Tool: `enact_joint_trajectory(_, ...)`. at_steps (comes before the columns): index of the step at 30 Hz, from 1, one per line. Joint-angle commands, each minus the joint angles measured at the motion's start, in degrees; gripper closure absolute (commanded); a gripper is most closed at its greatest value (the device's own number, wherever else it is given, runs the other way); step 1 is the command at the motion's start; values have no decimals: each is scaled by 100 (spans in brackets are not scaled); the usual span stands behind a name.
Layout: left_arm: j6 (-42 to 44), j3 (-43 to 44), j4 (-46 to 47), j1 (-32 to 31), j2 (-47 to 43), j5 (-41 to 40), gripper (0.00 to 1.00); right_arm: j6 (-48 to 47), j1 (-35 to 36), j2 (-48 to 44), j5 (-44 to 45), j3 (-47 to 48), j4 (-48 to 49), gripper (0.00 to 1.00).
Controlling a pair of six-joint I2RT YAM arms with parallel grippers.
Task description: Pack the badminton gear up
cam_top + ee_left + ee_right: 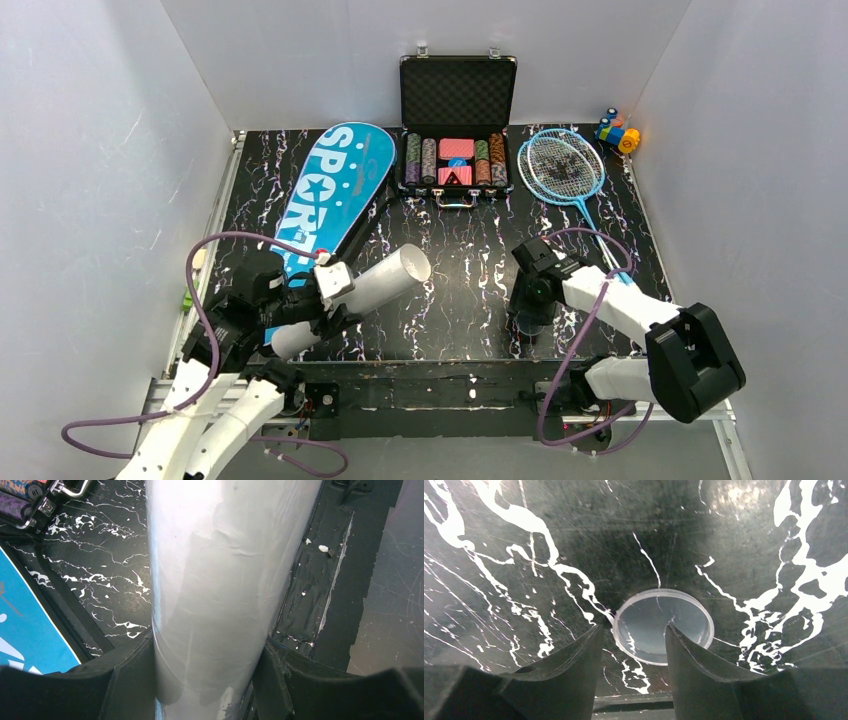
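My left gripper (325, 298) is shut on the long white tube (372, 283) near its lower end and holds it tilted, open mouth toward the middle of the table. In the left wrist view the tube (220, 580) fills the gap between the fingers (125, 680). My right gripper (530, 305) is open and points down over a clear round lid (649, 612) lying flat on the table; its jaws (634, 628) straddle the lid's left rim. The blue "SPORT" bag (335, 190) lies at the back left. Light-blue rackets (562, 165) lie at the back right. No shuttlecock shows.
An open black case of poker chips (457, 160) stands at the back centre. Colourful toy blocks (618, 132) sit in the back right corner. White walls close in the black marbled table (460, 250) on three sides. The bag's edge (25, 630) lies just left of the tube.
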Motion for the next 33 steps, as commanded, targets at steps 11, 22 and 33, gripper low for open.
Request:
enact_joint_trajectory(11,57,-101,135,7,-146,203,74,161,85,322,116,153,539,89)
enact_joint_trajectory(22,51,-472,354,7,-608,326,75,-257,238,-599,-935,877,475,99)
enact_joint_trajectory(33,482,-482,-43,3,-650,320,79,-1128,421,-891,-2370,3031,-456,99)
